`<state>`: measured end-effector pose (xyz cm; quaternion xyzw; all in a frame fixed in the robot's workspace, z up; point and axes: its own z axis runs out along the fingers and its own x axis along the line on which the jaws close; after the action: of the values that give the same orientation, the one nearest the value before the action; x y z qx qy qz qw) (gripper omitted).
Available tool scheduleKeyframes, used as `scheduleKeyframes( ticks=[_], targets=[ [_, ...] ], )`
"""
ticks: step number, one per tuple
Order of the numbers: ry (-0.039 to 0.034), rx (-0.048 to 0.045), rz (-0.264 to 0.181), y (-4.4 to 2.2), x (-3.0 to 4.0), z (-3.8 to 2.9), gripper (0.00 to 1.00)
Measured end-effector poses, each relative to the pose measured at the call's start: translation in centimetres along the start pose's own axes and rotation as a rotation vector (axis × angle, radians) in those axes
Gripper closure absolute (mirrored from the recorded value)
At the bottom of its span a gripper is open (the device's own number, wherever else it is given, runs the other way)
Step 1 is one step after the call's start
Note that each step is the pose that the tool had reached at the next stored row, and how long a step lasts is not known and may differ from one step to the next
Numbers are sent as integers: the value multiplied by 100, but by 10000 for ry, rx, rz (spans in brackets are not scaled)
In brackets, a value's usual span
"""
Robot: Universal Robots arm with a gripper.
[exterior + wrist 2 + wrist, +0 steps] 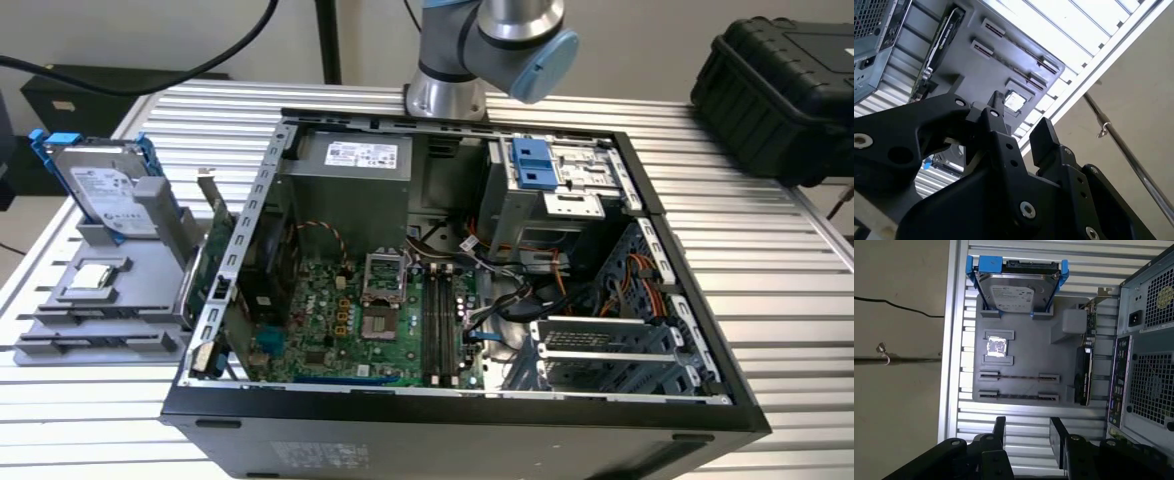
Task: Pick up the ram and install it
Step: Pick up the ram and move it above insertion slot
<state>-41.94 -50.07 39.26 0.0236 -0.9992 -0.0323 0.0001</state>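
Observation:
My gripper [1028,432] is open in both wrist views, its black fingers [996,112] apart with nothing between them. It hangs high over the slatted table, just off the end of the grey holder [1029,345] that has two long narrow slots [1019,376]. A thin dark line runs along each slot. I cannot tell whether either line is the ram. In the exterior view the open computer case [267,180] lies on the table. The motherboard's long memory slots [435,315] lie lengthwise near its middle.
The grey holder [147,265] also carries a silver hard drive in a blue frame [1016,287], a small square chip [996,346] and a green expansion card [1085,365] beside the case. The arm's base [447,95] stands behind the case. A black box [781,90] sits far right.

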Motion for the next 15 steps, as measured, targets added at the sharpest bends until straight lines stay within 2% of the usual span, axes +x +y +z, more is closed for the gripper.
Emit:
scheduleKeyframes(
  ticks=[7,15],
  targets=[
    [2,1,-22,0,-1,0,0],
    [33,-1,-522,0,-1,0,0]
  ],
)
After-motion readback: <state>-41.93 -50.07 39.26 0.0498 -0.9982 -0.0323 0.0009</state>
